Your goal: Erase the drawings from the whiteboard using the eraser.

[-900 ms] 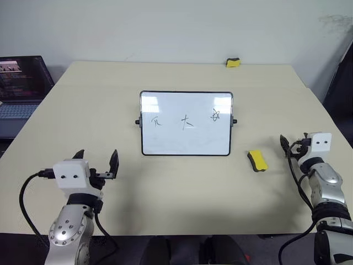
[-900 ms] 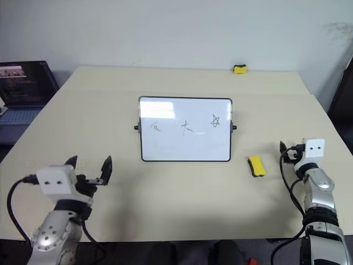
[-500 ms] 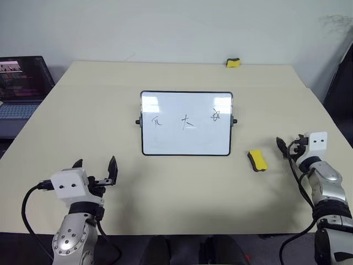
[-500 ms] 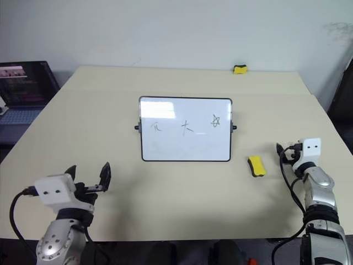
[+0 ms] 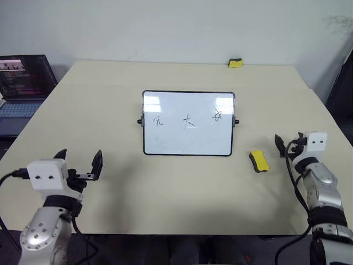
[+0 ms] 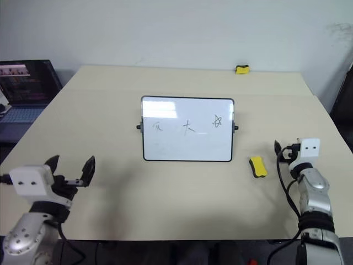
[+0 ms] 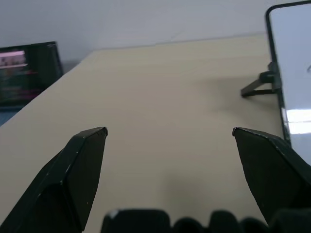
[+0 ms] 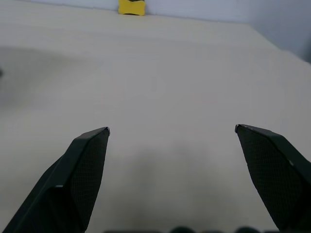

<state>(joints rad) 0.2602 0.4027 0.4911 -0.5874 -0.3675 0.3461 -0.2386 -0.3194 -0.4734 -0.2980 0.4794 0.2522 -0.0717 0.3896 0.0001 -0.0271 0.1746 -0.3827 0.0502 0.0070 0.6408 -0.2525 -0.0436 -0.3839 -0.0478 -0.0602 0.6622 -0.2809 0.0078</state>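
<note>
Laptop (image 5: 22, 88) glows off the table's left edge, well clear of my work. My left gripper (image 5: 78, 163) hangs over the near left of the table (image 5: 99, 94), fingers spread wide and empty. Next comes the whiteboard (image 5: 188, 122), propped upright mid-table on its stand, with the drawings (image 5: 188, 120) in a row across its upper half. Right of the board's lower corner, the eraser (image 5: 258, 161) lies flat on the table, yellow side up. My right gripper (image 5: 288, 144) sits just beside it on the right, fingers fully spread, nothing between them. To pick it up well, I judge I should swing that gripper left over the block, straddle its narrow sides, and close squarely so the black face ends up facing the board. A second yellow block (image 5: 235, 63) at the far edge I ignore.
</note>
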